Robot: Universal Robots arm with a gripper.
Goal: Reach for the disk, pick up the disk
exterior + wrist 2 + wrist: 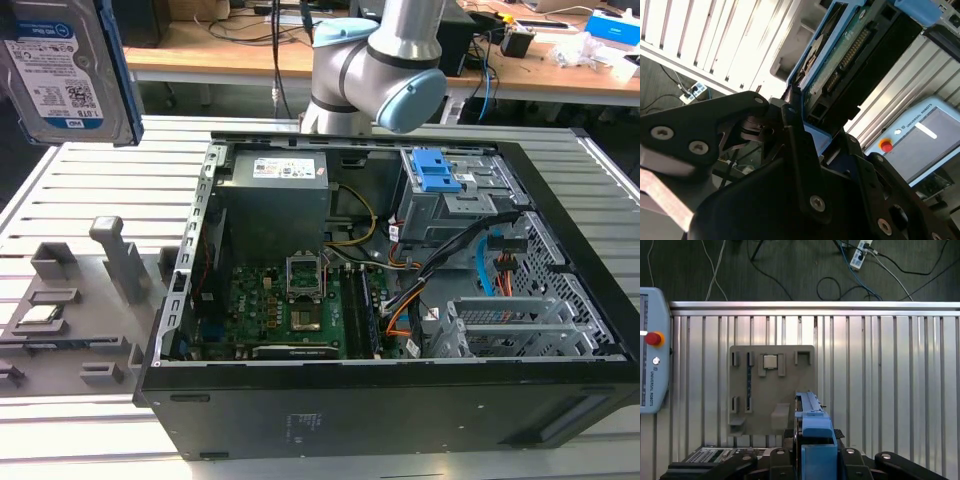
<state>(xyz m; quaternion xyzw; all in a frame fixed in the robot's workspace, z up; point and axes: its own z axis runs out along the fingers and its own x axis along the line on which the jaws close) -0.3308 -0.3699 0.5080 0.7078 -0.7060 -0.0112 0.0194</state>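
- One disk (62, 70), up in the air at the exterior view's left, above the slatted table (90, 190), well apart from the one open computer case (400, 300).
- One gripper (814, 460): jaws closed on the disk's blue bracket, with the disk edge-on between them.
- One grey fixture plate (772, 390) lies beneath, with one square chip (770, 361) seated in it.
- One teach pendant (652, 370) lies on the table in both wrist views.
- The exterior view shows the disk's label face and the arm (385, 60); the second wrist view shows its circuit-board side.

The gripper (816, 459) is clamped on the disk (65, 70).
The arm (380, 60) is seen bent at its blue-capped joint; the wrist is pointed straight down.
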